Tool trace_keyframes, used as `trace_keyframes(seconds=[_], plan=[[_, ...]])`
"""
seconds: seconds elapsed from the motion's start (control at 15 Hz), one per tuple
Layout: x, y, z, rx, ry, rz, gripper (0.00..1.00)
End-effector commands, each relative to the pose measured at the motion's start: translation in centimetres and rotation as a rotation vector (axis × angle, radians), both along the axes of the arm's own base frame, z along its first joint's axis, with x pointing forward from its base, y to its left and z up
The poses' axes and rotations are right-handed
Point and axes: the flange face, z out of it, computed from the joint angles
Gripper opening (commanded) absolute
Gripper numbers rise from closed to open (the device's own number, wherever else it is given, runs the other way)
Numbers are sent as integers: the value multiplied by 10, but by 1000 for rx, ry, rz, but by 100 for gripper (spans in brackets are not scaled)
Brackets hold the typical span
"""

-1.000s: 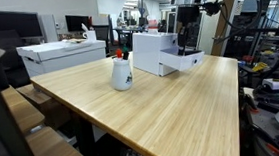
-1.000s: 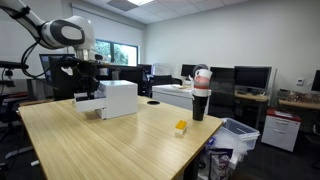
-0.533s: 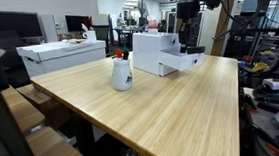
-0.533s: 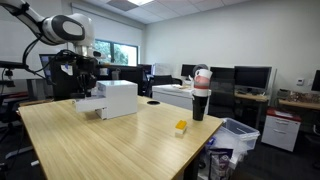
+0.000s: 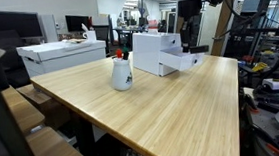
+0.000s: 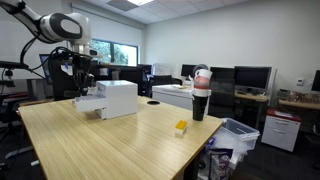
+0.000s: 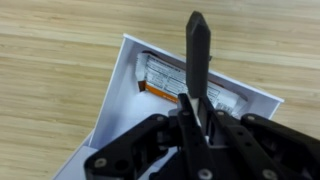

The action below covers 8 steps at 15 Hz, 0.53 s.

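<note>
Tool [image 7: 196,50] over white box [image 7: 120,90] (packet [image 7: 166,78] only in wrist view)

Bench tally, one of each.
One white box [image 5: 158,52], one white jug [image 5: 121,74] and one small yellow block [image 6: 181,127] on one bench [image 5: 182,105]; one packet [image 7: 185,85] inside the box.

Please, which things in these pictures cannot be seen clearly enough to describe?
The hand: the wrist view shows one finger edge-on, but the hand is nearly shut.
The packet in the white box: wrist view, print blurred, partly behind the finger.
The small yellow thing: too small in an exterior view.
The white jug: its red top is too small in an exterior view.
</note>
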Motion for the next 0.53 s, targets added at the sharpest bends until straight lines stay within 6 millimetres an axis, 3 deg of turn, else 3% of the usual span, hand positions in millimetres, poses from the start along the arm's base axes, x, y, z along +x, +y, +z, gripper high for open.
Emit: trace_keyframes(seconds=[0.0, 0.47], plan=[[-11, 7, 9, -28, 5, -17, 7], [-19, 22, 23, -10, -22, 10, 7]])
